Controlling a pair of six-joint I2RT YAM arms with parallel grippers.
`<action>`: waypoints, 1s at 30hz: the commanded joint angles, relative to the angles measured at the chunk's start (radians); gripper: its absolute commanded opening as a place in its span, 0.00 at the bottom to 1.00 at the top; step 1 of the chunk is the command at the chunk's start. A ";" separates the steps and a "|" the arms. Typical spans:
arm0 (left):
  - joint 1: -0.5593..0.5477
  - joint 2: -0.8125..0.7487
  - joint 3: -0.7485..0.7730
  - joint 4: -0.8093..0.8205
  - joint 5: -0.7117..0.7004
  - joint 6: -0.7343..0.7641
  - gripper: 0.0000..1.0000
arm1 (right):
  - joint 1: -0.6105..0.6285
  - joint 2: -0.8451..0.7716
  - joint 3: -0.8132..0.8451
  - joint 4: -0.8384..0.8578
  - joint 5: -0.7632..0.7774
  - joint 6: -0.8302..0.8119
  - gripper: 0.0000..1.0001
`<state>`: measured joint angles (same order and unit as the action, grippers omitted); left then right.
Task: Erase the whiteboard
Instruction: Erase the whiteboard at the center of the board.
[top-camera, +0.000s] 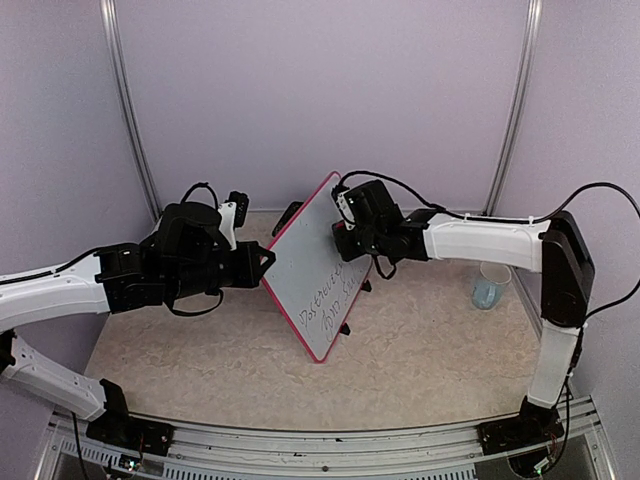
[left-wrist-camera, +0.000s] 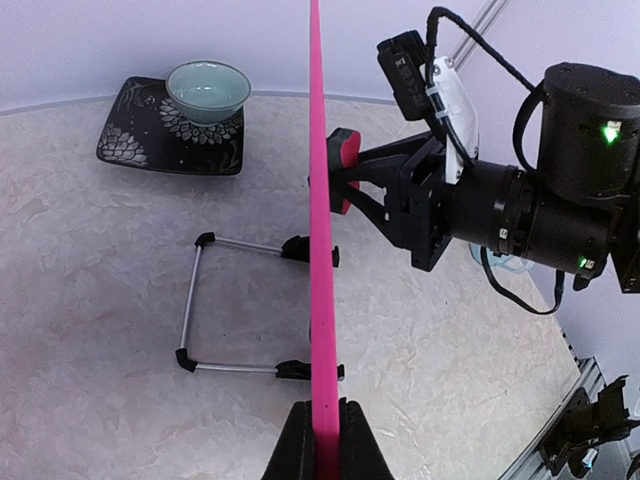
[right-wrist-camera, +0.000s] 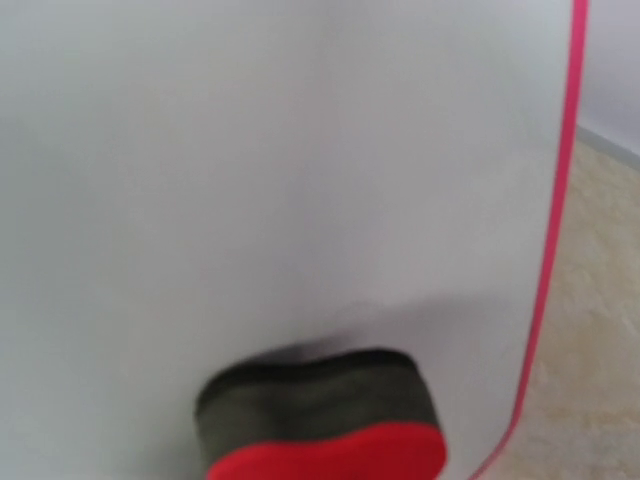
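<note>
The whiteboard stands tilted on edge over the middle of the table, its pink-red frame seen edge-on in the left wrist view. Dark handwriting covers its lower part. My left gripper is shut on the board's left frame edge, with both black fingers pinching the pink strip. My right gripper is shut on a red-and-black eraser and presses it flat against the board's writing face. In the right wrist view the eraser rests on blank white board; that gripper's own fingers are hidden.
A wire stand with black feet sticks out from the board's back, just above the table. A dark patterned plate carrying a pale green bowl sits at the back, behind the board. A clear bluish cup stands at the right.
</note>
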<state>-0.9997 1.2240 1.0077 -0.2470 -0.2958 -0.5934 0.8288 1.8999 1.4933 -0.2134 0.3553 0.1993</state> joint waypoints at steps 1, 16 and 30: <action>-0.022 0.001 0.006 -0.001 0.081 0.063 0.00 | 0.014 -0.063 0.071 0.022 -0.063 -0.022 0.26; -0.022 0.000 0.017 -0.015 0.080 0.067 0.00 | -0.016 0.078 0.065 -0.007 -0.039 0.012 0.26; -0.022 0.015 0.016 -0.005 0.082 0.069 0.00 | -0.003 -0.048 0.031 0.053 -0.095 -0.009 0.26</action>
<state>-0.9997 1.2240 1.0077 -0.2501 -0.3012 -0.5903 0.8036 1.9232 1.5349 -0.2115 0.3439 0.2035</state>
